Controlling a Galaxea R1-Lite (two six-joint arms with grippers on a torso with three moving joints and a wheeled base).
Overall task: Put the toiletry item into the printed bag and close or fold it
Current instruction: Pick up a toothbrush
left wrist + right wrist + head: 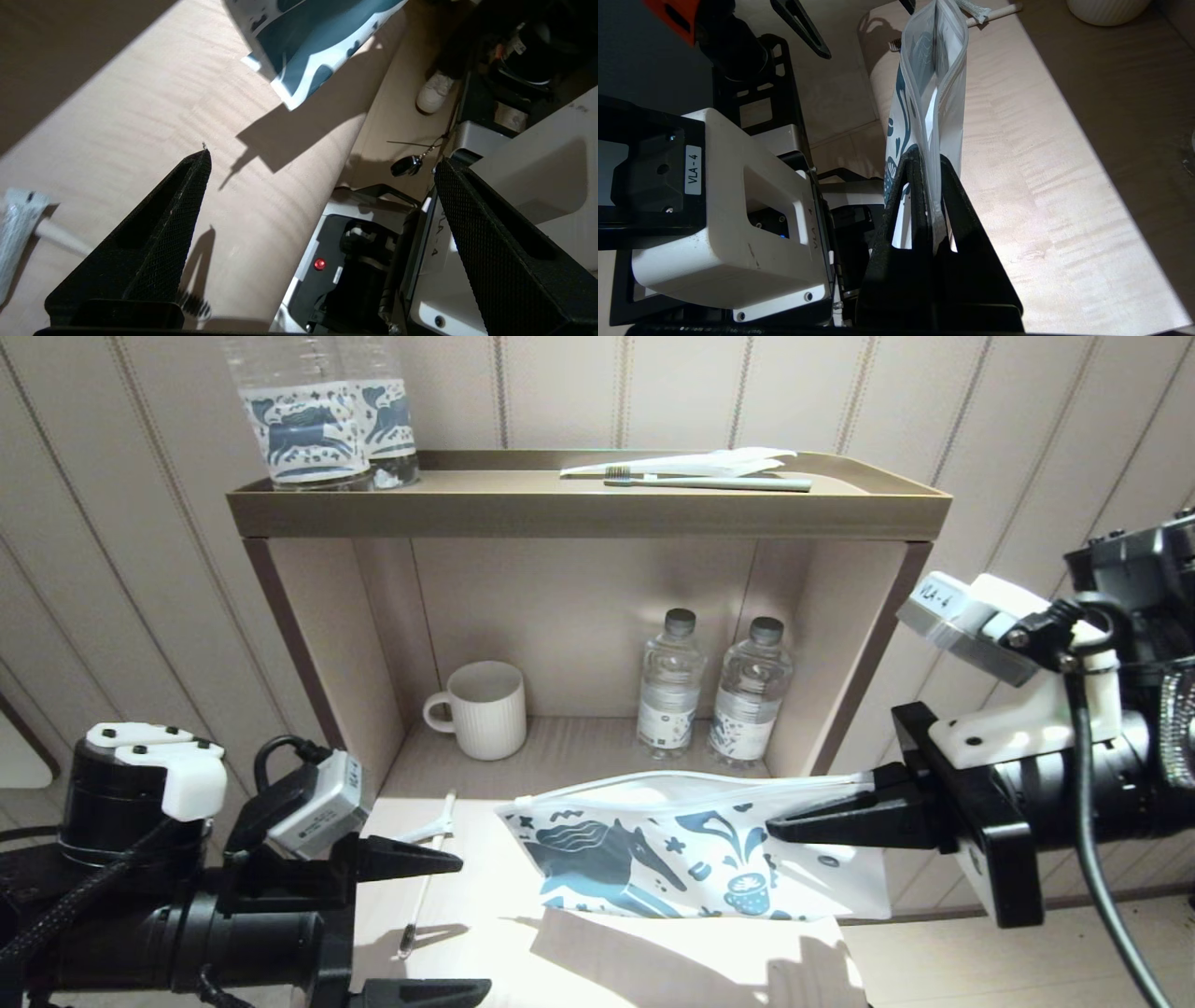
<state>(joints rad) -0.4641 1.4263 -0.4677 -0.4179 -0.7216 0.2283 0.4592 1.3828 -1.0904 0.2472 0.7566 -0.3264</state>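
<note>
A pale wood-grain desk [597, 961] is standing against a wall of cream vertical panelling, with hard light falling across its front half and the rear lying in shade inside an open shelf unit [588, 513]. In that recess a ribbed white mug [484, 709] and two small water bottles [714, 695] are sitting. On the shelf's top tray a greyish-green toothbrush [709, 483] is lying beside a white wrapper, with two clear labelled bottles [322, 415] at the left end.

The right end effector [794, 823] is gripping the printed bag [672, 859] by its right end, fingers pressed together on it, and is holding it above the desk with its top edge gaping. The toiletry item [425, 873] is lying on the desk to the bag's left. The left end effector [457, 924], fingers spread wide, is hovering just beside it, empty.
</note>
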